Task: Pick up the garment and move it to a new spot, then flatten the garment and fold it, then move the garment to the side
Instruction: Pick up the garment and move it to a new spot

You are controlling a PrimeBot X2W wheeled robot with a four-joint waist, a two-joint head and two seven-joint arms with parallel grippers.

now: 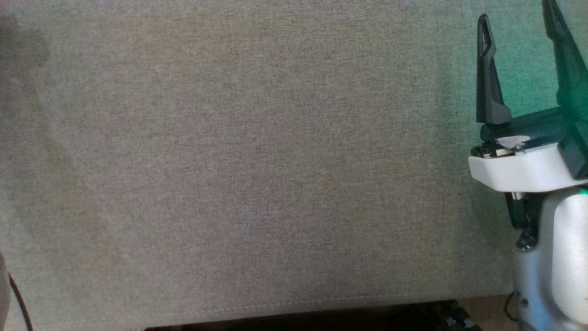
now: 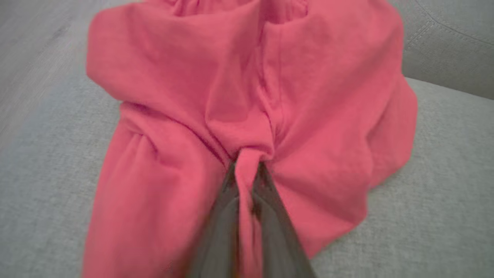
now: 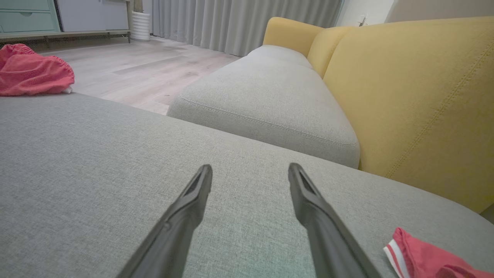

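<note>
Lower centre of the left wrist view, left gripper (image 2: 249, 170) pinched a fold of the pink garment (image 2: 247, 88), heaped on the grey cushion (image 2: 444, 193); right gripper (image 3: 251, 172) stood open, empty; pickup in hand; a clean lift likely next.

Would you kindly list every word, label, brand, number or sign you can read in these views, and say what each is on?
None can be read. The pink garment, the grey sofa cushion, the yellow backrest and the teal drawers carry no print, tag or sign that shows.
</note>
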